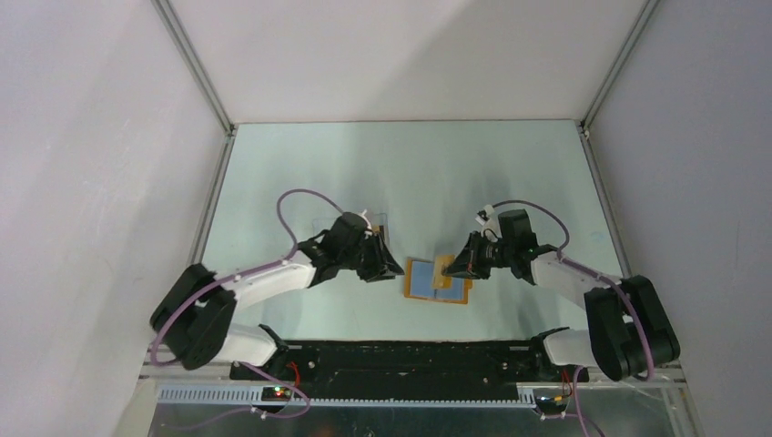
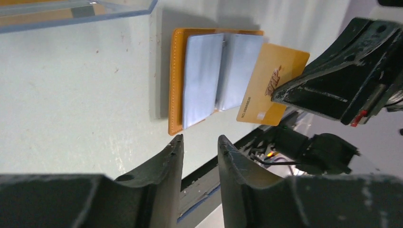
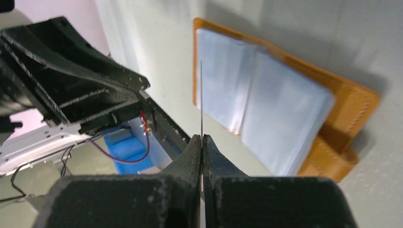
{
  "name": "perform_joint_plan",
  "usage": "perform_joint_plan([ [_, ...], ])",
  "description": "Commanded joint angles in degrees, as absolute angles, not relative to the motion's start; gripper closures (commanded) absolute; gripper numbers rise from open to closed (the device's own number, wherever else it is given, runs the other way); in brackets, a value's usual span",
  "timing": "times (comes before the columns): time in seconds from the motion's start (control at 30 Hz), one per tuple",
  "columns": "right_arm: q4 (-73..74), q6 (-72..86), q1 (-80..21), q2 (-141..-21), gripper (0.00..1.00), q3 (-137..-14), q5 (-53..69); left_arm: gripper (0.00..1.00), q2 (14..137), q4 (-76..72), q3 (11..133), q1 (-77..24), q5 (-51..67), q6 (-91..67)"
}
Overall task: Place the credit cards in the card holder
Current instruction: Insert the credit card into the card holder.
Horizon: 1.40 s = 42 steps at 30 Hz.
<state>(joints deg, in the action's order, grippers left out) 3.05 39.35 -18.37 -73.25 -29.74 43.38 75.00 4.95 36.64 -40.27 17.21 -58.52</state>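
Right wrist: credit card (image 3: pixel 201 95) edge only, clamped in right gripper (image 3: pixel 202 138) over card holder (image 3: pixel 354 102). Left wrist: VIP face, corner masked. Left gripper (image 2: pixel 199 142) half-open, empty, near clear case (image 2: pixel 76 12).

There's a clear plastic case (image 2: pixel 76 14) lying flat on the pale green table (image 1: pixel 410 173), left of its middle, white walls (image 1: pixel 91 137) round three sides, a black rail (image 1: pixel 410 360) along its near edge.
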Motion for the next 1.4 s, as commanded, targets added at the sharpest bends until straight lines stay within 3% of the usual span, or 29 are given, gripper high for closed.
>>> perform_joint_plan([
  [0.0, -3.36, 36.36, -17.09, -77.54, 1.00, -29.33, 41.20, 0.66, 81.21, 7.63, 41.32, -43.26, 12.68, -55.02],
  [0.23, -6.61, 35.33, -16.13, -83.03, 1.00, -29.36, 40.42, 0.79, 89.34, 7.78, 42.66, -44.31, 10.40, -54.54],
  [0.9, -16.24, 39.87, -17.84, -89.99, 1.00, -28.39, 44.06, 0.86, 96.30, 7.69, 43.91, -44.43, 12.74, -54.17],
  [1.23, -12.10, 40.84, -22.28, -87.25, 1.00, -27.62, 40.95, 0.99, 97.04, 7.74, 43.88, -44.59, 12.60, -55.14],
  [1.37, -10.94, 41.76, -22.91, -85.97, 1.00, -25.97, 39.70, 1.00, 97.25, 7.73, 43.94, -44.57, 12.65, -55.28],
])
